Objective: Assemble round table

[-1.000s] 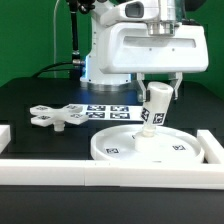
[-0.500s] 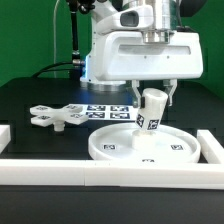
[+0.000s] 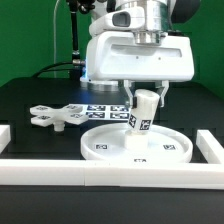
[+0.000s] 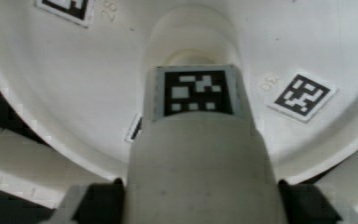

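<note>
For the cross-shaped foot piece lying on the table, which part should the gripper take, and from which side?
Probably one narrow arm of the cross-shaped foot piece, from straight above: it stands on its short stub, arms off the table, so an arm's two side edges offer a pinch.

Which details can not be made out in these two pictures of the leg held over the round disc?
- Whether the lower end of the leg is seated in the disc: too small in the exterior view, hidden by the leg's own body in the wrist view.
- Part of the marker board: hidden behind leg and disc, exterior view.
</note>
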